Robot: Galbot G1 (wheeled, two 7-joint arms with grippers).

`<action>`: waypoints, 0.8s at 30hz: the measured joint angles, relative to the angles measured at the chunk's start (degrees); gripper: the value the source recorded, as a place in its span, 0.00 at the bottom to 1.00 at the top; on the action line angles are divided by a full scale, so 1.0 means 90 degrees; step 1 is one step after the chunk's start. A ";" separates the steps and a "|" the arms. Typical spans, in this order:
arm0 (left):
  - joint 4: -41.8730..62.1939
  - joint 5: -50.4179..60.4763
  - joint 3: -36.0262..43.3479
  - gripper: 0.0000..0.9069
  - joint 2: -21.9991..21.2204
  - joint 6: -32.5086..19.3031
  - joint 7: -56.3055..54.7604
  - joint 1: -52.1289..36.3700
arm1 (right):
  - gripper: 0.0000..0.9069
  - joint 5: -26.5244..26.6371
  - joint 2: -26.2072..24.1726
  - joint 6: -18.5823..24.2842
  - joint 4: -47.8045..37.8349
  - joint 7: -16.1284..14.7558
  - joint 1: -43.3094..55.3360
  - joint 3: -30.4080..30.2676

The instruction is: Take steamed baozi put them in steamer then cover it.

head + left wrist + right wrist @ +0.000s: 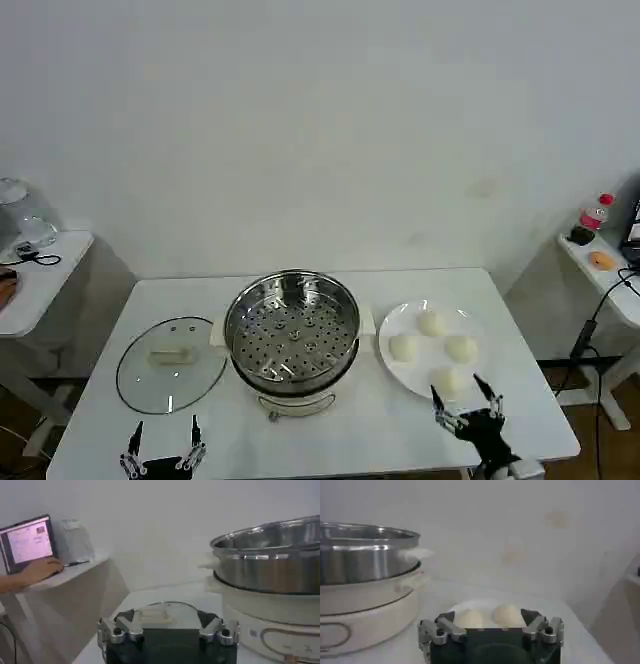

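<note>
Nothing of the task is done yet, as far as I can judge. The steamer (292, 335) stands open in the middle of the table (330, 440), and its perforated tray is bare. All four baozi (432, 349) lie on the plate (392, 368), which is just beside the steamer on the right gripper's side. The right gripper (465, 404) is at the near edge of the plate, with its fingers spread apart and holding nothing; the nearest bun is just in front of it, between the fingers and a little beyond. In the right wrist view two buns (490, 616) show just past the gripper (491, 630), and the steamer (367, 575) is off to one side. The left gripper (164, 448) waits at the near table edge, also spread and holding nothing, and the cover (171, 363) lies flat on the table just ahead of it, beside the steamer. What is left is all of it: move the four buns into the steamer, then put the cover on.
</note>
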 measured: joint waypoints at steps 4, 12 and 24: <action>-0.0028 0.0098 -0.0112 1.00 0.0005 0.0102 0.0409 -0.0113 | 1.00 -0.0239 -0.0551 -0.0395 -0.0282 -0.0274 0.0572 -0.0010; -0.0092 0.0336 -0.0273 1.00 0.0032 0.0190 0.0868 -0.0423 | 1.00 -0.1067 -0.1913 -0.0737 -0.1295 -0.1660 0.2221 -0.0486; -0.0158 0.0501 -0.0443 1.00 -0.0043 0.0180 0.1090 -0.0593 | 1.00 -0.2434 -0.2887 -0.0422 -0.3419 -0.3918 0.6057 -0.3247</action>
